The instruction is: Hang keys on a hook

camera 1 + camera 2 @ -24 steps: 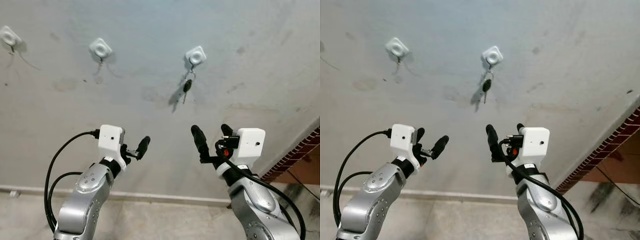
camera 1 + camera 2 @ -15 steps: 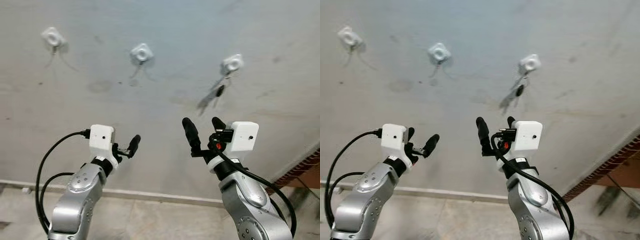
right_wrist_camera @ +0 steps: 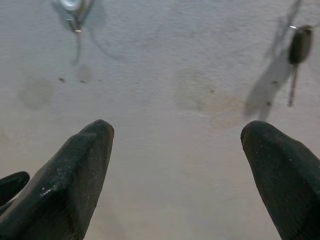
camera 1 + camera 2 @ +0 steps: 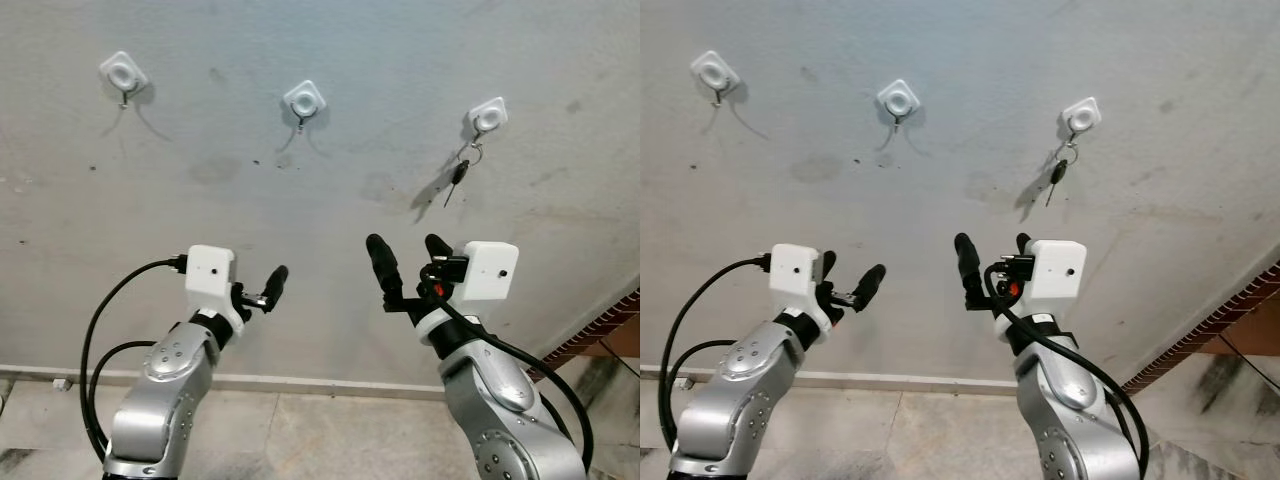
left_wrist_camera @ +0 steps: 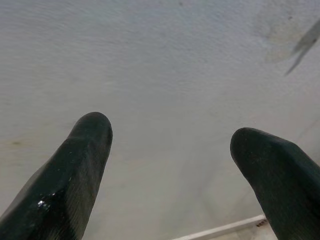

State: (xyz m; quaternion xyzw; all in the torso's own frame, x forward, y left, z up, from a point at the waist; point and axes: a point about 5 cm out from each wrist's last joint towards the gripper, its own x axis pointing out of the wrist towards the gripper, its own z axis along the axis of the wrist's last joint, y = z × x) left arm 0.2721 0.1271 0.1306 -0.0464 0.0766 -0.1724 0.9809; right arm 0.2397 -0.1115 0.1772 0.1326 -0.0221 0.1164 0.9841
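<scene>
Closest to me are my two arms, both raised in front of the wall (image 4: pixel 300 60). My left hand (image 4: pixel 262 291) sits low on the left, its two black fingers (image 5: pixel 75 170) spread apart with nothing between them; its wrist camera looks past them at bare grey plaster and a strip of pale skirting (image 5: pixel 220 231). My right hand (image 4: pixel 410 262) is up a little higher, right of centre, fingers (image 3: pixel 70 175) likewise held wide apart and gripping nothing. Black cables (image 4: pixel 100 340) loop down from both wrists.

Below the arms I see the floor (image 4: pixel 320 430), pale and scuffed, meeting the wall at a light skirting board. At the lower right corner of the scene a brick edge (image 4: pixel 590 335) runs diagonally.

Farther off, on the wall itself, three white square hooks sit in a row near the top. The left hook (image 4: pixel 123 73) and the middle hook (image 4: pixel 304 100) each show a small metal prong and carry nothing that I can make out. The right hook (image 4: pixel 487 117) carries the keys (image 4: pixel 458 175): a ring with a dark-headed key hanging down and tilted, casting a shadow to its left on the plaster. From my right wrist camera the keys (image 3: pixel 299 47) appear beyond the fingertip, well apart from the hand, with the middle hook (image 3: pixel 74 6) over the other finger.
</scene>
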